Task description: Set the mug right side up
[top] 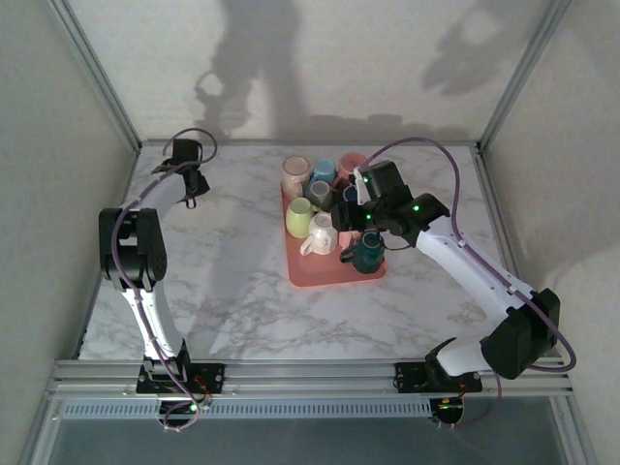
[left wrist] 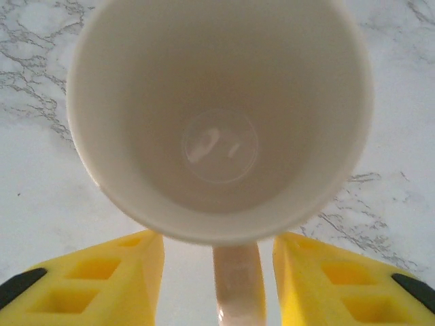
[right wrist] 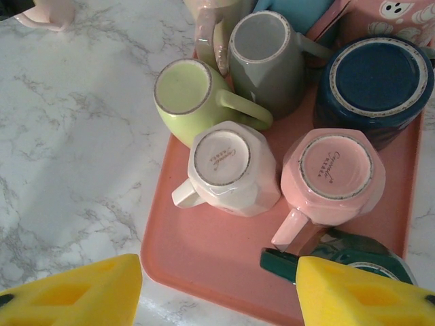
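A pale cream-pink mug (left wrist: 221, 115) stands right side up on the marble table, its mouth facing the left wrist camera. Its handle (left wrist: 238, 285) points back between the yellow fingers (left wrist: 109, 278) of my left gripper (left wrist: 217, 241), with a gap on each side, so the gripper is open and off the mug. That gripper (top: 189, 182) is at the far left of the table. The same mug (right wrist: 44, 12) peeks in at the right wrist view's top left corner. My right gripper (right wrist: 219, 268) hangs open above the pink tray (right wrist: 204, 251).
The tray (top: 329, 273) holds several upside-down mugs: lime green (right wrist: 183, 92), grey (right wrist: 262, 51), navy (right wrist: 374, 75), white (right wrist: 228, 163), pink (right wrist: 333, 173). A dark green mug (right wrist: 353, 255) sits close under the right finger. Bare marble lies between the tray and the left arm.
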Motion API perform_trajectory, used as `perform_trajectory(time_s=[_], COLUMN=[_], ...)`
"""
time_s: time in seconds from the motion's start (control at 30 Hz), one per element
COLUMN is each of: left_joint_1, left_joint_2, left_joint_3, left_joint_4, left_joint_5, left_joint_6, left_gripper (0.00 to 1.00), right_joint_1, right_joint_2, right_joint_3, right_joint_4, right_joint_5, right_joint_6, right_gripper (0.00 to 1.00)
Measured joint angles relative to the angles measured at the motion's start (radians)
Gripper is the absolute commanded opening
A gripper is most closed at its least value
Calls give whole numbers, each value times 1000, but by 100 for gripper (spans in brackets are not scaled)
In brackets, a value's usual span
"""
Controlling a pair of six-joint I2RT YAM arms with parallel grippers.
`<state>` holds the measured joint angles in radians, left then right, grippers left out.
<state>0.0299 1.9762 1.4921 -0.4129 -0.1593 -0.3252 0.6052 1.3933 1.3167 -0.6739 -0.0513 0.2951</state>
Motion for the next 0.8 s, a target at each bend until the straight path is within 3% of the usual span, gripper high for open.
perform_trajectory(time_s=[0.3, 0.57, 0.8], left_joint_1=[-16, -112, -205], left_joint_2=[-303, -627, -836], left_joint_3=[-256, -525, -717], left_joint_4=[54, 169, 274], left_joint_5=[113, 387, 568], left_joint_6=[-16, -19, -53], left_gripper=[49, 49, 49], right_joint_1=[-17, -78, -85], right_joint_2=[-54, -169, -180], right_joint_3=[-10, -94, -197], right_joint_4=[-49, -115, -154], right_joint_5=[49, 93, 101], right_joint_6=[20, 116, 191], right_gripper=[62, 63, 78])
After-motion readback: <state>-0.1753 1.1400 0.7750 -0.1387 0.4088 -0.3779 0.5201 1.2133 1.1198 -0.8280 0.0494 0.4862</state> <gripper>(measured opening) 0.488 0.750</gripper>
